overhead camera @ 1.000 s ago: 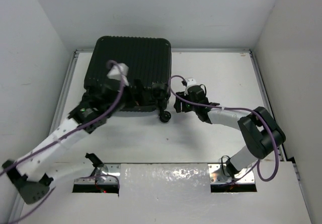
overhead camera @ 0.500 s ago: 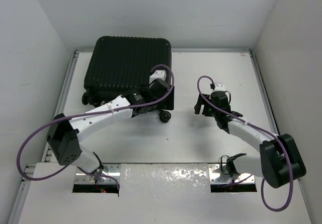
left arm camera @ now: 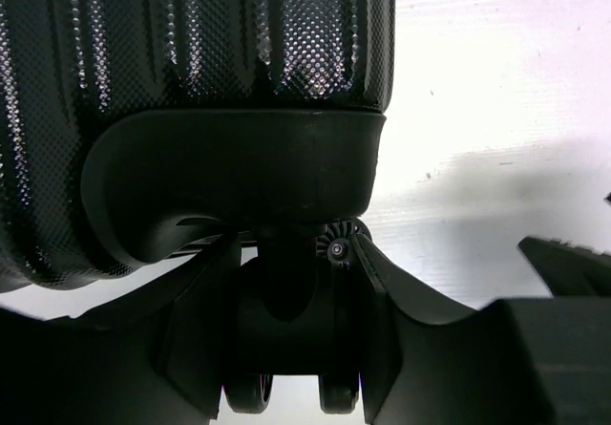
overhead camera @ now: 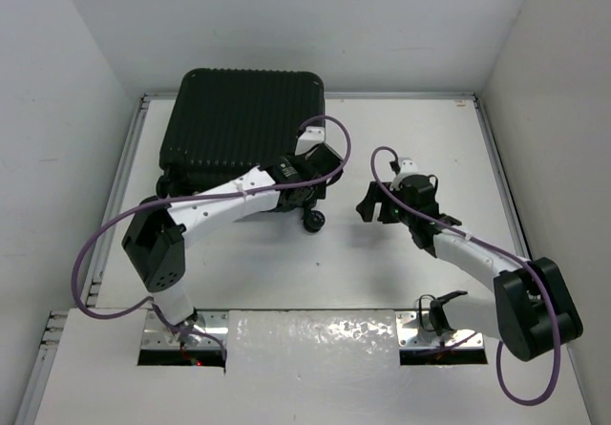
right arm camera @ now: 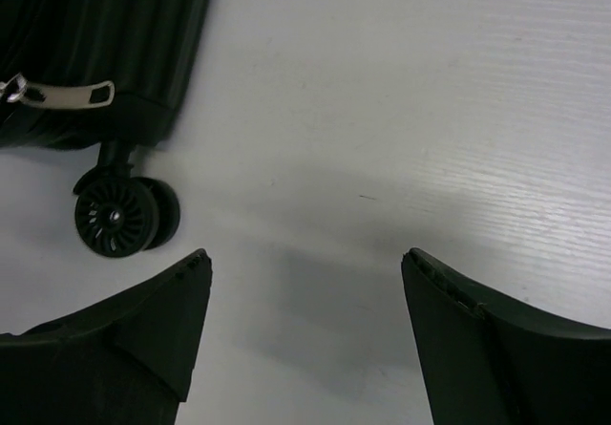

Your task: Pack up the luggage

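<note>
The luggage (overhead camera: 239,134) is a black ribbed suitcase lying shut and flat at the back left of the table. My left gripper (overhead camera: 317,179) reaches over its near right corner. In the left wrist view the ribbed shell (left arm camera: 191,43) fills the top, and a caster wheel (left arm camera: 336,248) under the corner guard sits between the fingers of my left gripper (left arm camera: 296,253), which press on both sides of it. My right gripper (overhead camera: 368,205) hovers open over bare table to the right of the suitcase. In the right wrist view my right gripper (right arm camera: 305,258) holds nothing.
A lower wheel (overhead camera: 313,221) sticks out of the case's near right corner, also the wheel (right arm camera: 119,217) in the right wrist view, under a zipper pull (right arm camera: 67,93). White walls close in on the left, back and right. Purple cables loop off both wrists.
My left arm moved down and a little right to the case's near right corner, and the jaws closed around a wheel. My right gripper pulled away to the right, then edged back left.
</note>
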Controlling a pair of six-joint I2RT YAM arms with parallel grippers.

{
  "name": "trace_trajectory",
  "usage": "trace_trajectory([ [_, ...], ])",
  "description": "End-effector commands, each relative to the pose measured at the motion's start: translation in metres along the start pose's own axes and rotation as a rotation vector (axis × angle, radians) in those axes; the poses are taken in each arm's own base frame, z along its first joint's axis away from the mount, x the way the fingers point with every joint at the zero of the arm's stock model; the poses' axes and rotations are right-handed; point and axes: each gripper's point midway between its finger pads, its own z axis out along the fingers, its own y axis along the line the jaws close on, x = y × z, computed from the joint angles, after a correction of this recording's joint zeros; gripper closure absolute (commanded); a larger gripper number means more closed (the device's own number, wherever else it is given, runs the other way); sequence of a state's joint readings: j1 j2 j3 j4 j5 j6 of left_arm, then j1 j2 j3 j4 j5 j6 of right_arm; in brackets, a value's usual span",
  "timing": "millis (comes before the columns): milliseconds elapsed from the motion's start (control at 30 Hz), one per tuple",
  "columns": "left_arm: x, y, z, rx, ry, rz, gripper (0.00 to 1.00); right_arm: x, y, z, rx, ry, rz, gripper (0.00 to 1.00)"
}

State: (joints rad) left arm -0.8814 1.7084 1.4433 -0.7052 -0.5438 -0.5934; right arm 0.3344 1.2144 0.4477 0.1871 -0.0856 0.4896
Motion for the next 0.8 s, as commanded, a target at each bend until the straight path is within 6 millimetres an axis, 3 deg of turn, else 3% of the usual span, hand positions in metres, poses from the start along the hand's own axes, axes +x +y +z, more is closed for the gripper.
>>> trace_trajectory([
  [0,-0.018,0.005,-0.005,-0.023,-0.060,-0.051,1.00,-0.009,0.032,0.003,-0.175,-0.043,-0.085,0.23],
  [67,-0.009,0.015,-0.007,-0.032,-0.068,-0.071,1.00,-0.009,0.053,0.005,-0.228,-0.051,-0.181,0.24],
  [100,-0.015,0.022,-0.021,-0.016,-0.103,-0.117,1.00,0.001,0.069,0.007,-0.265,-0.028,-0.232,0.24],
  [133,-0.019,0.025,-0.027,-0.002,-0.134,-0.146,1.00,-0.002,0.077,0.010,-0.274,-0.037,-0.262,0.24],
  [167,-0.005,0.038,-0.025,-0.028,-0.128,-0.139,1.00,-0.001,0.084,0.013,-0.287,-0.041,-0.290,0.26],
  [200,-0.011,0.045,-0.039,-0.009,-0.158,-0.168,1.00,0.001,0.090,0.015,-0.303,-0.043,-0.301,0.27],
  [233,-0.009,0.052,-0.043,-0.014,-0.167,-0.190,1.00,0.012,0.097,0.018,-0.322,-0.024,-0.310,0.28],
  [267,0.001,0.061,-0.042,-0.033,-0.160,-0.183,1.00,0.005,0.108,0.020,-0.356,-0.071,-0.314,0.30],
  [300,-0.001,0.068,-0.053,-0.018,-0.183,-0.206,1.00,0.006,0.114,0.021,-0.374,-0.086,-0.325,0.30],
  [433,0.011,0.090,-0.064,-0.023,-0.201,-0.238,1.00,0.008,0.145,0.030,-0.395,-0.123,-0.392,0.33],
  [500,0.017,0.096,-0.070,-0.007,-0.205,-0.241,1.00,0.007,0.173,0.023,-0.468,-0.159,-0.390,0.36],
  [600,0.019,0.098,-0.075,0.025,-0.208,-0.237,1.00,0.009,0.200,0.022,-0.469,-0.210,-0.438,0.40],
  [767,0.018,0.096,-0.084,0.070,-0.210,-0.241,1.00,-0.005,0.215,0.039,-0.452,-0.273,-0.362,0.45],
])
